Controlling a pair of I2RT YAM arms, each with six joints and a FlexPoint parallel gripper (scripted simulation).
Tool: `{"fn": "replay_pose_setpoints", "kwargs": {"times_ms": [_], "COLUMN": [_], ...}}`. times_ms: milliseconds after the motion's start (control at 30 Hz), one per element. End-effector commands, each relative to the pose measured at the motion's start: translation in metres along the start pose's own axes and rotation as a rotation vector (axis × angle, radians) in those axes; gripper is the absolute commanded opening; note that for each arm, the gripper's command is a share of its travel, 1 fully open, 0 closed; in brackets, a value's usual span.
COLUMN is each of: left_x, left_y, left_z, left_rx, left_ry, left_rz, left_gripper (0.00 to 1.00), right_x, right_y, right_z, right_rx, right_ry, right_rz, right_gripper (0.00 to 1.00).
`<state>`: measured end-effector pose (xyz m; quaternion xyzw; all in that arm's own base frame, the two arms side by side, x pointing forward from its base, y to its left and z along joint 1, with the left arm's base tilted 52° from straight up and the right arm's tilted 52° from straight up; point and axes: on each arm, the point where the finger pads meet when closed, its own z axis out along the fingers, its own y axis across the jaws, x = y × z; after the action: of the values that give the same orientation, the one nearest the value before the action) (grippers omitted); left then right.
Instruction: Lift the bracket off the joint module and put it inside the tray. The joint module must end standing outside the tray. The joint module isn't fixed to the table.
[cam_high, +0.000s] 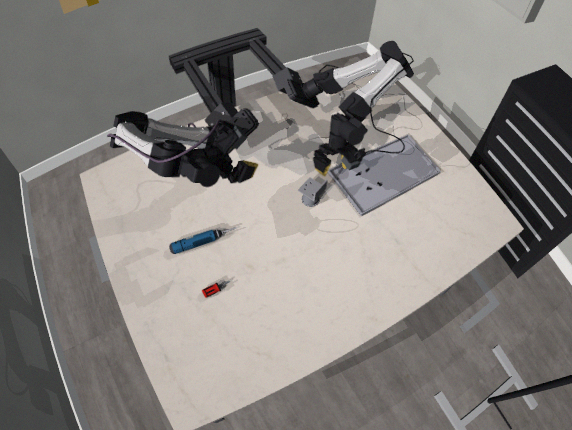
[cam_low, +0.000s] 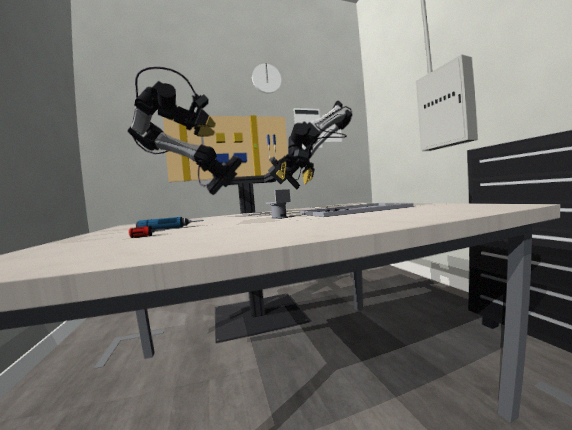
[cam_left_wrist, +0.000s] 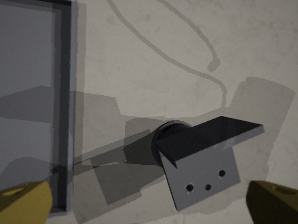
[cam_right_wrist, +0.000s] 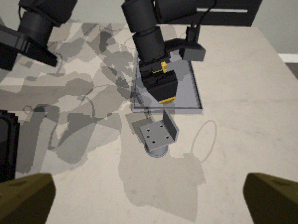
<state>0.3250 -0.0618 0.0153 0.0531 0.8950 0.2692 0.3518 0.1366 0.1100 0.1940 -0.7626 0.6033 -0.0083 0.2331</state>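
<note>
The grey L-shaped bracket (cam_high: 314, 187) (cam_low: 283, 195) (cam_left_wrist: 202, 175) (cam_right_wrist: 159, 135) sits on top of the round joint module (cam_high: 309, 202) (cam_low: 278, 212) (cam_right_wrist: 156, 152), which stands on the table outside the tray. The bracket hides most of the module in the left wrist view. The grey tray (cam_high: 400, 170) (cam_low: 360, 209) (cam_left_wrist: 27, 140) (cam_right_wrist: 195, 90) lies beside them. My left gripper (cam_high: 333, 166) (cam_low: 295, 174) (cam_left_wrist: 148, 189) is open and empty, above and behind the bracket near the tray's edge. My right gripper (cam_low: 208, 126) (cam_right_wrist: 149, 181) is open and empty, high above the table and well away from the bracket.
Several small dark screws (cam_high: 367, 170) lie in the tray. A blue screwdriver (cam_high: 197, 241) (cam_low: 160, 223) and a red tool (cam_high: 211, 290) (cam_low: 140, 232) lie on the other side of the module. The dark arm stand (cam_high: 217, 47) is at the back.
</note>
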Motion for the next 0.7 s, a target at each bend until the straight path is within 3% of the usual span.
{"fn": "replay_pose_setpoints", "kwargs": {"times_ms": [0, 333, 500, 667], "left_x": [0.019, 0.038, 0.044, 0.042], "left_y": [-0.019, -0.056, -0.06, -0.055], "left_z": [-0.015, -0.041, -0.04, -0.028], "left_rx": [-0.054, -0.048, -0.049, -0.062], "left_ry": [0.016, -0.049, -0.005, 0.109], "left_rz": [0.259, 0.554, 0.706, 0.886], "left_gripper": [1.0, 1.0, 1.0, 0.44], "right_x": [0.006, 0.007, 0.007, 0.005], "right_y": [0.011, 0.011, 0.011, 0.009], "right_z": [0.0, 0.002, 0.002, 0.0], "right_rx": [-0.006, -0.005, -0.005, 0.001], "right_ry": [0.034, 0.035, 0.035, 0.026], "right_rz": [0.009, 0.009, 0.008, 0.008], "right_gripper": [1.0, 1.0, 1.0, 1.0]}}
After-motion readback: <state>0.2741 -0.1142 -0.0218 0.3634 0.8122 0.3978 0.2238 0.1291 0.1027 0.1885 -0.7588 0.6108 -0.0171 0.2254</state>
